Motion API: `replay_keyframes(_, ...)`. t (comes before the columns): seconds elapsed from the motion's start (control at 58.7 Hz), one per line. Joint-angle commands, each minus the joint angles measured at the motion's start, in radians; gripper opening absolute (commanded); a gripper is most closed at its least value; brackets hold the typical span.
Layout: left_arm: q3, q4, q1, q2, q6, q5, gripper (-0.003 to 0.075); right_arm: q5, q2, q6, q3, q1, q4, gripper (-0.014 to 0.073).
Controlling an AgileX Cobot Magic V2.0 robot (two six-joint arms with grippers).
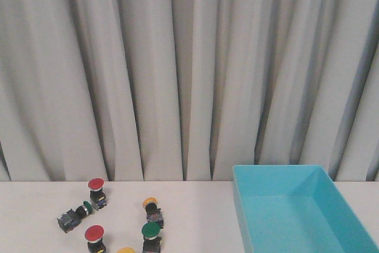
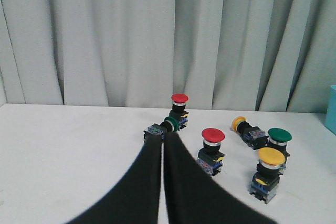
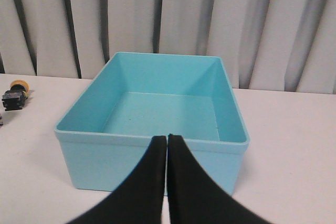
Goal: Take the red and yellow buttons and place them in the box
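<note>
Two red buttons stand upright on the white table, one far point(image 1: 96, 185) point(image 2: 179, 99), one near point(image 1: 94, 234) point(image 2: 213, 136). A yellow button lies on its side point(image 1: 150, 203) point(image 2: 239, 124) point(image 3: 18, 84); another stands upright point(image 2: 271, 157), only its cap showing at the front view's lower edge point(image 1: 125, 250). The turquoise box point(image 1: 254, 217) point(image 3: 152, 156) sits to the right, nothing in it. My left gripper point(image 2: 163, 136) is shut with nothing in it, short of the buttons. My right gripper point(image 3: 167, 138) is shut too, just before the box's near wall. Neither arm appears in the front view.
Two green-capped switches sit among the buttons: one upright point(image 1: 151, 231) point(image 2: 279, 135), one on its side point(image 1: 74, 215) point(image 2: 167, 125) just past my left fingertips. A grey curtain point(image 1: 189, 69) hangs behind the table.
</note>
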Motion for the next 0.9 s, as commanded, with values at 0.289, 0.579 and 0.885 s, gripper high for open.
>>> replay_keyframes(0.289, 0.004, -0.01, -0.005, -0.014, -0.004, -0.076, -0.0006, -0.078, -0.018, -0.006, 0.014, -0.001, 0.001, -0.0004)
replay_keyframes(0.579, 0.004, -0.01, -0.005, -0.014, -0.004, -0.076, -0.0006, -0.078, -0.018, -0.006, 0.014, -0.001, 0.001, -0.0004)
replay_keyframes(0.885, 0.004, -0.01, -0.005, -0.014, -0.004, -0.076, -0.0006, -0.161, -0.018, -0.017, 0.014, -0.001, -0.005, -0.0004)
